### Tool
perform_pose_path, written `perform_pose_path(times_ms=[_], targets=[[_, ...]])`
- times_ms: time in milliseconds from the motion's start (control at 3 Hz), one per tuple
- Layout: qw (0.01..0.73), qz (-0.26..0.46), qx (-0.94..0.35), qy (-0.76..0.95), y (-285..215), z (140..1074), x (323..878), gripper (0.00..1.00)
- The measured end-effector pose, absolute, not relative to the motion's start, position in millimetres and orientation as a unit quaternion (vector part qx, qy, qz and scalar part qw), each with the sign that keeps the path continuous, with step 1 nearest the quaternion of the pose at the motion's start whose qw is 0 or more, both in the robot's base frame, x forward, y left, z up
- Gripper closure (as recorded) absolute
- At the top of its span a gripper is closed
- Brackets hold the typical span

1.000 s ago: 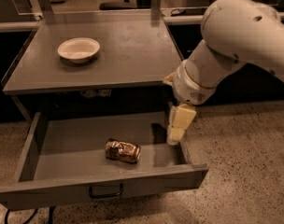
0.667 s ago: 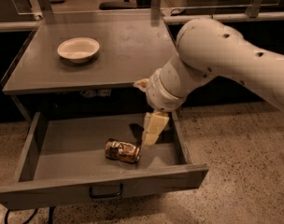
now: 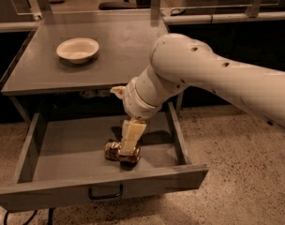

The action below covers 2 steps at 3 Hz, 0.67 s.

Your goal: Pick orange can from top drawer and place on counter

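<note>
A: Speckled floor (image 3: 236, 172) all round, and our grey counter (image 3: 105, 60) with a white bowl (image 3: 78, 49) sits well behind the orange can (image 3: 112, 151). The can lies on its side in the open top drawer (image 3: 63, 149), pulled out so we can reach in.

B: The gripper (image 3: 130, 146) hangs right over the can, perhaps touching it. It points down because a lying can wants a grasp from above. Wide or clamped, we cannot tell.

A: Earlier it hovered to the right of the can; now it has come across and lower. The can hasn't moved.
</note>
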<state>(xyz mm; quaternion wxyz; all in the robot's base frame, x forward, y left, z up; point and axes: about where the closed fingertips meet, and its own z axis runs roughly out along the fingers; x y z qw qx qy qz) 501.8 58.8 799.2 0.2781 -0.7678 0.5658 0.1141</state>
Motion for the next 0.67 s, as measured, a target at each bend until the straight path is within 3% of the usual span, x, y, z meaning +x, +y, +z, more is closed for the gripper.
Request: perform_pose_path(times_ms=[667], targets=[[0.254, 0.147, -0.778, 0.556, 78.9, 752.5, 506.1, 0.00]])
